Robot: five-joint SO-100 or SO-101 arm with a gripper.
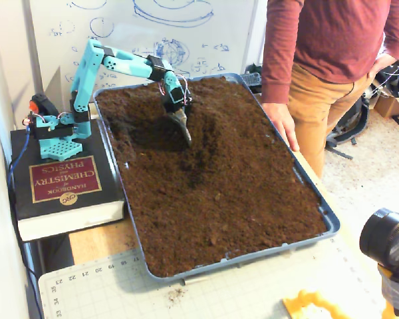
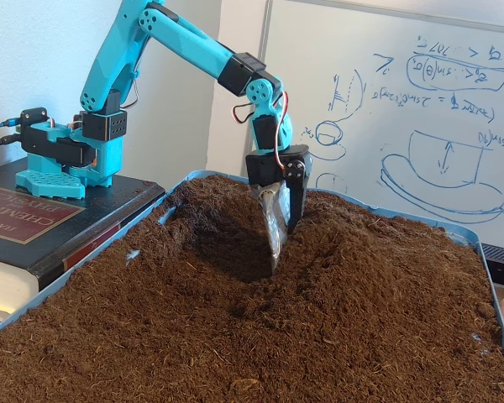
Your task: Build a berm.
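Note:
Dark brown soil fills a blue tray (image 1: 329, 222). In both fixed views my teal arm reaches over the tray's far end. Its gripper (image 1: 186, 137) (image 2: 275, 252) points down with its tips dug into the soil. The silver blade finger (image 2: 274, 214) and the black finger sit close together, shut, with nothing held. Right of the gripper the soil rises into a low berm (image 1: 216, 123) (image 2: 361, 243) with sloping sides. Left of the gripper lies a scooped hollow (image 1: 146, 136) (image 2: 223, 243).
A person in a red shirt stands at the tray's right side, a hand (image 1: 282, 123) on the rim. The arm's base rests on a thick book (image 1: 63, 183) left of the tray. A camera (image 1: 389, 242) and a cutting mat (image 1: 106, 289) are in front.

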